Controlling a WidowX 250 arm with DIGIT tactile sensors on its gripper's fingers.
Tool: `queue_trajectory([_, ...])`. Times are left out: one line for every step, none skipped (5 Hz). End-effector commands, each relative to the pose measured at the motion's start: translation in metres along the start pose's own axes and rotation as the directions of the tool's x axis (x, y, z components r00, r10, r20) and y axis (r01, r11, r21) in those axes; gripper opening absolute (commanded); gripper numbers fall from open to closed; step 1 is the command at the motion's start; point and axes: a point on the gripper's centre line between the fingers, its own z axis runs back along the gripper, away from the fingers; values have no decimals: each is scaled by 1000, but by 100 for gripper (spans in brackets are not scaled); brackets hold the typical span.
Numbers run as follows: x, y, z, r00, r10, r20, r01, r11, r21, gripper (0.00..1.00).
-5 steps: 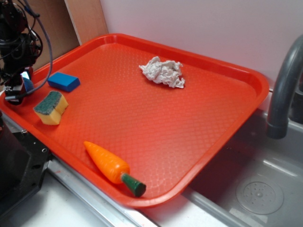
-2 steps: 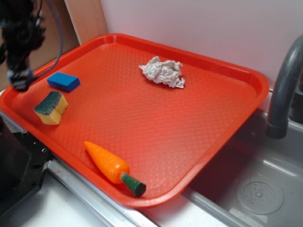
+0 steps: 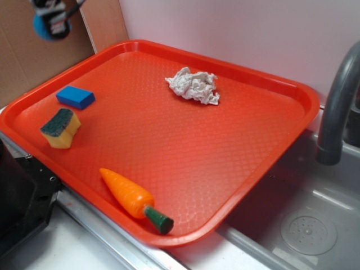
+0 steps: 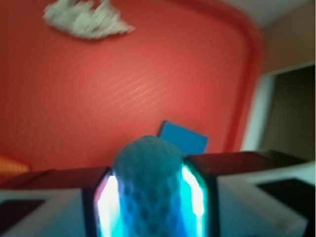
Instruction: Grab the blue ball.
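We've lifted clear: our pincer [image 4: 148, 197] is clenched on the blue ball [image 4: 148, 185], now high at eleven o'clock above the tray [image 3: 306, 98]. Grab looks done.

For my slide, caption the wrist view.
Hand clamps the blue ball above the red tray.

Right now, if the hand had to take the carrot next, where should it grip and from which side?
Probably around the thick orange middle of the carrot, coming straight down, fingers across its width. It lies flat and slanted near the tray's front rim; the green stem end is narrower and would likely slip.
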Motion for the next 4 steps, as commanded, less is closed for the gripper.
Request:
queue_trajectory([8, 15, 34, 902, 428, 54, -430, 901, 52, 0])
queue_trajectory([10, 15, 25, 889, 457, 22, -457, 889, -11, 0])
queue_trajectory([12, 15, 18, 894, 448, 3, -447, 893, -42, 0])
queue_trajectory([8, 15, 18, 896, 444, 15, -442, 895, -66, 0])
